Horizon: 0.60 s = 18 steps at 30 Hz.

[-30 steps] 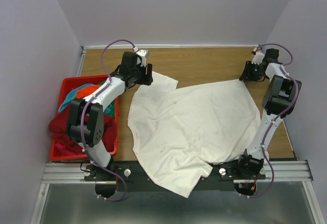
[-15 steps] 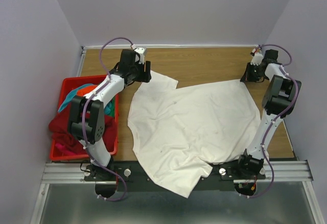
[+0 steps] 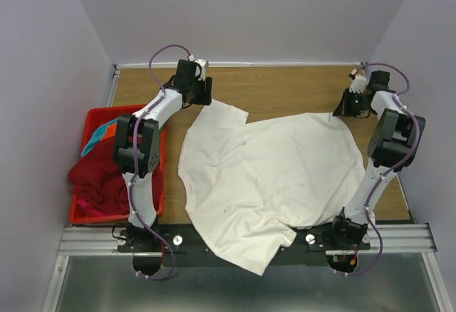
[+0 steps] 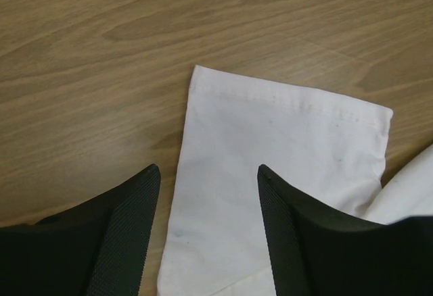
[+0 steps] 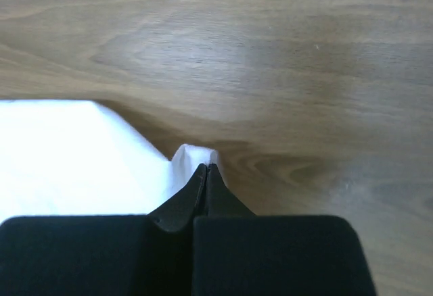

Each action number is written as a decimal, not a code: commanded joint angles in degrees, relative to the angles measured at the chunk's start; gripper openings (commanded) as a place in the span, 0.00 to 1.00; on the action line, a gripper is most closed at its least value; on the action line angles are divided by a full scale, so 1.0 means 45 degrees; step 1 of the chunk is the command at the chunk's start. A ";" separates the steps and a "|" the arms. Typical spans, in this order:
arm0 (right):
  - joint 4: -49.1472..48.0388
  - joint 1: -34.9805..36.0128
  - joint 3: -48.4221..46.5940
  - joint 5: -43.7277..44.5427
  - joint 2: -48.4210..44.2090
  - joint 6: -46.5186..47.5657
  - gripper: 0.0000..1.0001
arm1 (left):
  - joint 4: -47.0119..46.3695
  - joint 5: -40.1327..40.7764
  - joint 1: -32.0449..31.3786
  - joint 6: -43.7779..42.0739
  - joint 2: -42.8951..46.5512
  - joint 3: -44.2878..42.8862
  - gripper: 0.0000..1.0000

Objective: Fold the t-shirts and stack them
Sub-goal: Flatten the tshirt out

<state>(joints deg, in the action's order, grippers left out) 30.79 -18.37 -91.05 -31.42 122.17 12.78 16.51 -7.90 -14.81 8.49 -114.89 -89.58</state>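
Top external view, item one: white t-shirt [image 3: 271, 177], spread flat but wrinkled across the middle of the worktop [image 3: 285, 77]. Its near edge hangs over the front rail between the two arm bases.

- Sleeve [image 4: 270, 167]: far left part of the garment. The left wrist view shows it flat on the wood, stitched hem farthest from the camera, long axis running straight away from the hand.
- Left hand [image 4: 206, 171]: released and holding nothing, its fingers spread to either side of the sleeve's left edge. It is the nearer hand for this sleeve, and a straight descent looks sufficient to take it.
- Right hand [image 5: 206, 167]: clenched on a small peak of white cloth at the shirt's far right corner, the cloth trailing off to its left.
- Judgement: the two hands sit at opposite far corners, so the far edge between them lies crosswise and could be drawn toward the bases.
- Other stock: dark red shirt [image 3: 96, 180], teal shirt [image 3: 91, 142] and orange shirt [image 3: 108, 130], unfolded, heaped in the red basket [image 3: 77, 218] at the left.
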 commanded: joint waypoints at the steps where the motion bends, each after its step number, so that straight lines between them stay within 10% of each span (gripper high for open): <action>1: -0.1176 0.0059 0.0641 -0.0226 -0.1522 -0.0280 0.00 | 0.0841 0.0526 0.0127 -0.0187 -0.0794 -0.1104 0.64; 18: -0.1724 -0.0644 0.1599 -0.0986 -0.1641 0.0149 0.00 | 0.2345 -0.0431 0.0166 -0.1086 -0.3783 -0.4681 0.54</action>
<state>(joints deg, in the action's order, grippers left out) 24.01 -20.56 -84.47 -33.23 114.83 12.19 23.66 -7.64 -14.44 5.41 -128.14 -106.89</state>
